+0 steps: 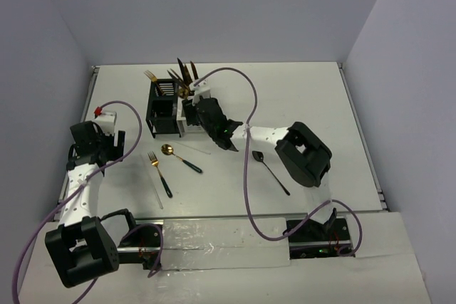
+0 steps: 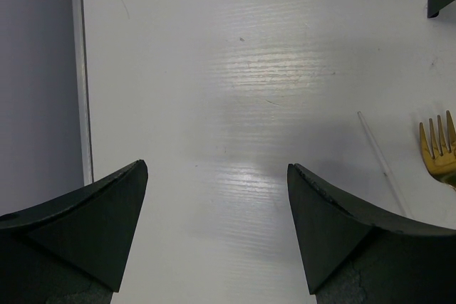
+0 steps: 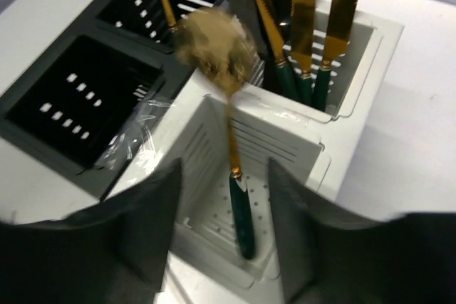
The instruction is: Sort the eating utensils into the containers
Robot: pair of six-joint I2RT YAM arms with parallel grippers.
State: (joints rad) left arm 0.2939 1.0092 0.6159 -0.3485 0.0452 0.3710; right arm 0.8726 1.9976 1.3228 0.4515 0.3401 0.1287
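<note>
The right gripper point(image 3: 222, 247) hangs over the white slotted-wall caddy point(image 3: 299, 151) near the far edge of the white worktop point(image 1: 299, 97). Its fingers stand apart, and a gold-bowled spoon with a dark green handle point(image 3: 229, 133) sits between them, handle down in the nearer white compartment; it looks free of both fingers, though blur around the bowl leaves this unsure. Gold-bladed knives with green handles point(image 3: 320, 26) stand in the white compartment behind. The black slotted-wall caddy point(image 3: 78, 97), joined alongside, holds one gold utensil in its far cell.

Risks, as judged:
- The spoon leans on the compartment wall; a finger brushing it as the arm lifts could flip it out.
- The caddies are light and could shift if nudged.

The left gripper point(image 2: 217, 226) hovers over bare worktop near the left edge, fingers wide apart and empty. A gold fork with a dark handle point(image 1: 159, 173), a second gold spoon point(image 1: 181, 159) and an all-black spoon point(image 1: 269, 171) lie unsorted toward the near edge. A thin clear stick point(image 2: 381, 161) beside the fork could be caught by mistake.
</note>
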